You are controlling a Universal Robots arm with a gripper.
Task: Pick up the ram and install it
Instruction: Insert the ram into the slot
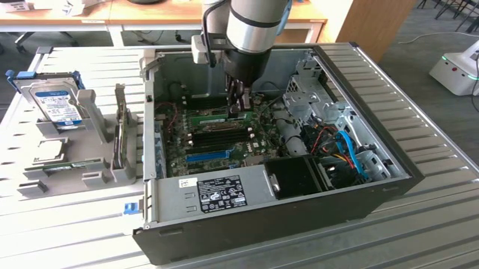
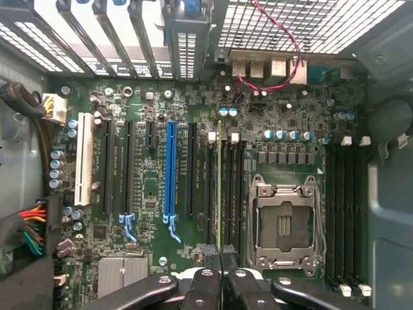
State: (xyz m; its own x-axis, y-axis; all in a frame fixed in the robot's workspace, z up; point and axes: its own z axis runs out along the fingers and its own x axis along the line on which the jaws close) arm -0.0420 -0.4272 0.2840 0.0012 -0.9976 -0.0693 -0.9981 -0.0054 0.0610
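Gripper (image 2: 221, 266), almost fully closed, pinches the ram (image 2: 219, 194), held on edge along the black slots (image 2: 232, 194) beside the CPU socket (image 2: 282, 223).

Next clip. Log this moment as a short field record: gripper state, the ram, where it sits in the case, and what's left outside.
gripper: the gripper is shut on the ram, inside the open computer case
ram: edge-on, lined up along the black memory slots beside the CPU socket; seated or not, cannot tell
outside the case: hard drive standing in a grey holder, at the exterior view's left
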